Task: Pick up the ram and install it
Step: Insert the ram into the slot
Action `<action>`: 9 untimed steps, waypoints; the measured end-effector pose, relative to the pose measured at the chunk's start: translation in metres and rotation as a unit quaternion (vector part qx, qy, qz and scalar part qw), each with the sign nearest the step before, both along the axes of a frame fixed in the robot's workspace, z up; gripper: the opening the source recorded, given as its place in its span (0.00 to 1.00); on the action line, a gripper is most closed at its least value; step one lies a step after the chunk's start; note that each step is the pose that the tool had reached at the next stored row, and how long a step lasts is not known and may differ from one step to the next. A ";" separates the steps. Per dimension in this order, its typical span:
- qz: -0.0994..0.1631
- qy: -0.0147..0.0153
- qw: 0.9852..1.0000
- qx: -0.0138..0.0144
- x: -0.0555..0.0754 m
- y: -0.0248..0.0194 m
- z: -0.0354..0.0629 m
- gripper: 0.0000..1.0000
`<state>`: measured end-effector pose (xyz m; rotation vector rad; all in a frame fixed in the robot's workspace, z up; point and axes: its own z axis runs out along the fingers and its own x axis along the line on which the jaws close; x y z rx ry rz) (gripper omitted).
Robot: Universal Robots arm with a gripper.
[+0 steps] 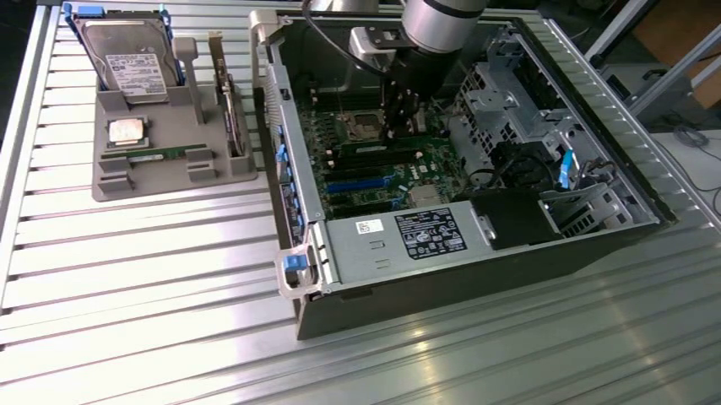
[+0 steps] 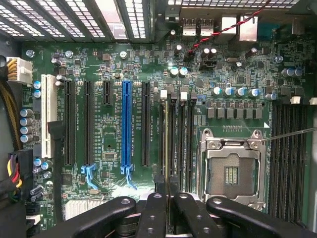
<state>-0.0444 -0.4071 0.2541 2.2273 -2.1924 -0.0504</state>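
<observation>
A ribbed metal table (image 1: 135, 287) is seen carrying an open computer case (image 1: 451, 278), with a grey fixture tray (image 1: 113, 181) set right beside it toward the exterior view's left. The arm's silver wrist (image 1: 445, 25) is lowered into the case over the green motherboard (image 2: 109, 64). A grey power supply (image 1: 394, 240) with a label lies along the case's near edge. On the tray a hard drive (image 1: 130, 55) is stood upright at the back, a square processor chip (image 1: 127, 131) is laid below it, and a thin green stick (image 1: 158, 154) is laid flat just in front of that.

The gripper (image 2: 167, 191) is held low over the memory slots (image 2: 176, 134), between the blue expansion slot (image 2: 126, 124) and the open processor socket (image 2: 230, 168). Its black fingers (image 2: 153, 213) are drawn together on the ram (image 2: 167, 144), seen edge-on as a thin board standing upright in line with a slot, its top edge pinched between the pads.
</observation>
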 end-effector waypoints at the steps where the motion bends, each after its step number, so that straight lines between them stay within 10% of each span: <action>1: 0.000 0.000 1.000 0.000 0.000 0.0000 -0.0013 0.12; 9: 0.000 0.000 1.000 0.000 0.000 0.0000 -0.0107 0.12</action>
